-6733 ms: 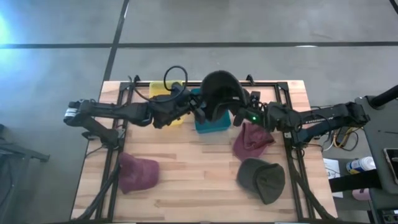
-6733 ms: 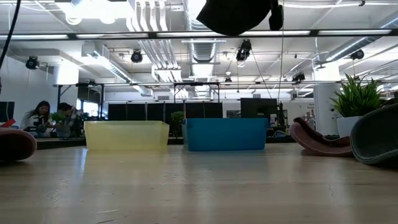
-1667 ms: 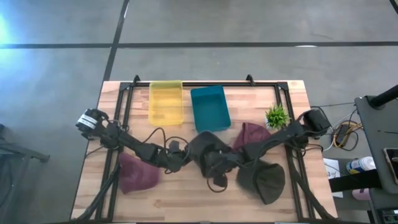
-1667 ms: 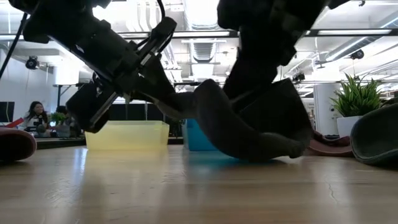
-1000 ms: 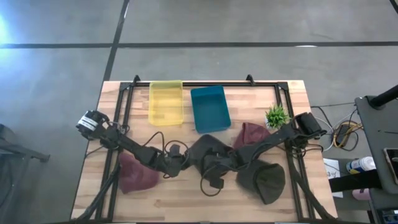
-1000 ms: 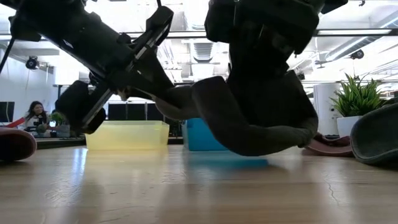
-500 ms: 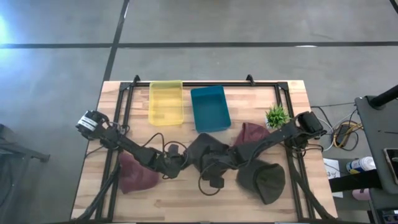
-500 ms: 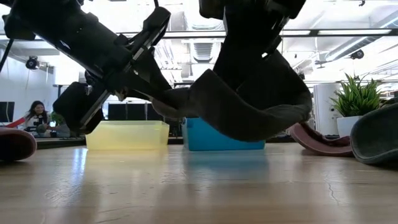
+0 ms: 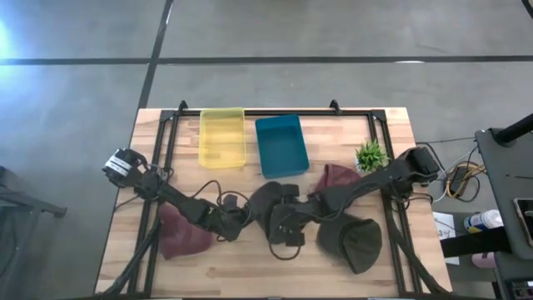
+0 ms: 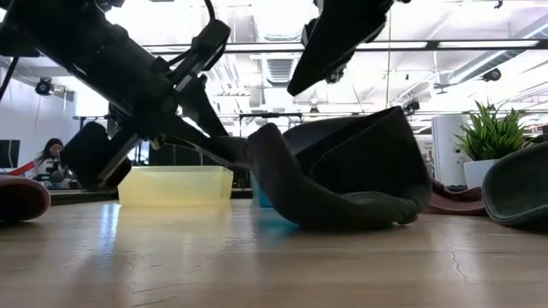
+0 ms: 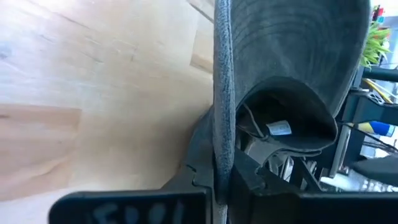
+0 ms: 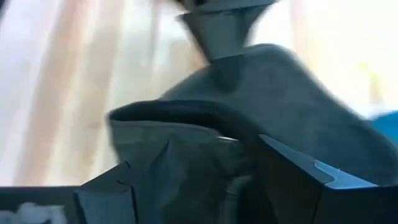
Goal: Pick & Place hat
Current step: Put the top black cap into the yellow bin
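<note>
A dark grey hat [image 9: 265,200] lies at the middle of the table, its crown [image 10: 368,171] resting on the wood. My left gripper [image 9: 244,213] comes in from the table's left and is shut on the hat's brim [image 10: 257,158]. My right gripper [image 10: 330,43] hangs open above the crown, clear of it; its two fingers [image 12: 311,180] stand wide apart in the right wrist view, with the hat [image 12: 199,149] below them. My left gripper pinches the brim's edge [image 11: 222,165] between its two fingers, which slant down from the table's left. The brim stands edge-on between the fingers and is raised off the table. The crown's lower side [image 10: 351,218] lies on the wood.
Two maroon hats [image 9: 185,233] [image 9: 337,185] and an olive hat [image 9: 350,242] lie around the middle. A yellow bin [image 9: 222,137] and a blue bin [image 9: 281,144] stand at the far edge, with a small plant [image 9: 369,154] to their right.
My right gripper has come down, opened and let go of the hat's crown. The hat, which hung clear of the table between both grippers, has come down with its crown on the wood. My left gripper has kept its hold on the brim.
</note>
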Tool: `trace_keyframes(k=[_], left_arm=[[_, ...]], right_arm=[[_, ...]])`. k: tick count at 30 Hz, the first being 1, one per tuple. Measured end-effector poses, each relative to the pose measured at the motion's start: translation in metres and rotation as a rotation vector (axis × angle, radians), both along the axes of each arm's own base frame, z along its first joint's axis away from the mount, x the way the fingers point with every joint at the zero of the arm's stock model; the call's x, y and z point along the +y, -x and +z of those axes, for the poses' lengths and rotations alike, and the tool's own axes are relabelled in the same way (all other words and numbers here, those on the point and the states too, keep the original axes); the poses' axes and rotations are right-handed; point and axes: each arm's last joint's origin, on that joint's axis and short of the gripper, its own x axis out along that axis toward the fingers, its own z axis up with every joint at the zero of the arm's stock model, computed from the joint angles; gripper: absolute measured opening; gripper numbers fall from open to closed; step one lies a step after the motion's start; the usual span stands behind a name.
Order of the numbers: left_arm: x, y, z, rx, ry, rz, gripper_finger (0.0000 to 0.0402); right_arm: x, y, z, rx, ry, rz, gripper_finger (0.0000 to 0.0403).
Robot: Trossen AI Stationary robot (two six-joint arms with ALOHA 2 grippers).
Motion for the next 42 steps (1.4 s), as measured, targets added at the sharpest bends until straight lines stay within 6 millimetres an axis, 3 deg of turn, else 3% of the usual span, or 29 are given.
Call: trace_keyframes(k=[6,12,15,23,29,35,39,42], left_arm=[[0.001,0.0,0.0,0.001,-0.02,0.022,0.0012],[0.002,0.002,-0.002,0.032,-0.045,0.018,0.0011],[0.002,0.002,-0.002,0.035,-0.052,0.015,0.001],[0.003,0.002,-0.002,0.035,-0.051,0.018,0.001],[0.003,0.001,-0.001,0.029,-0.034,0.032,0.001],[0.002,-0.001,0.002,0.015,-0.023,0.038,0.001],[0.002,-0.003,0.005,0.001,-0.037,0.056,0.001],[0.004,-0.003,0.004,0.007,-0.043,0.066,0.001]], right_arm=[[0.012,0.021,0.01,0.006,0.038,0.016,0.0224],[0.022,0.059,0.019,0.037,0.164,-0.019,0.0224],[0.024,0.079,0.022,0.015,0.147,-0.048,0.0223],[0.017,0.115,0.008,0.022,0.06,-0.139,0.0223],[-0.004,0.112,0.013,-0.034,-0.009,-0.25,0.0223],[-0.022,0.122,0.027,-0.056,0.076,-0.234,0.0223],[-0.07,0.112,0.045,-0.135,0.238,-0.359,0.0223],[-0.108,0.106,0.061,-0.121,0.102,-0.418,0.0223]])
